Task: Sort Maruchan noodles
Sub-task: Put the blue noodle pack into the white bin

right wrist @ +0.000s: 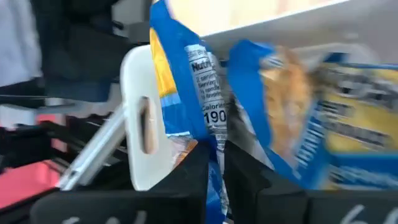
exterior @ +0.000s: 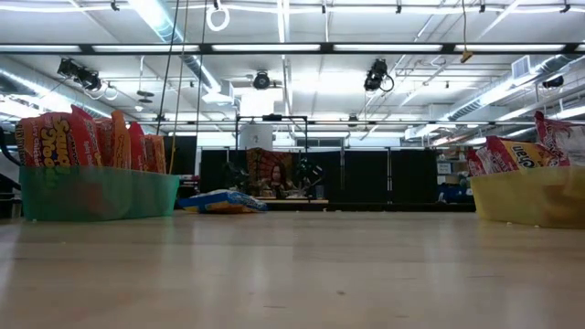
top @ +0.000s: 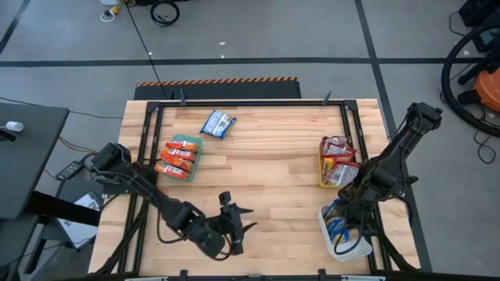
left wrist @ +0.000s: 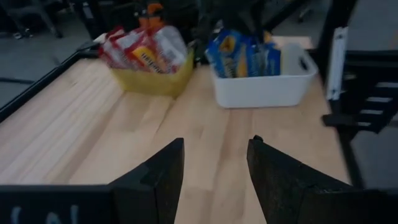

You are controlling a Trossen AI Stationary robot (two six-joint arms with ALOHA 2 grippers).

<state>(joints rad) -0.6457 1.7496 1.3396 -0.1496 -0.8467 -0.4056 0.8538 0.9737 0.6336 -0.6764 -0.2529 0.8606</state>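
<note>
Right claw [right wrist: 214, 180] pinches a blue noodle packet [right wrist: 186, 81] inside the white bin [top: 348, 248] at five o'clock; released crookedly, it could snag. Left claw [left wrist: 214, 174] moves, partly open.

On the blue-and-white noodle packet [right wrist: 208, 106] seen in the right wrist view, the back panel reads "Nutri…" with a bold "190" beneath it. Print on every other packet in that view is too blurred to read.
</note>
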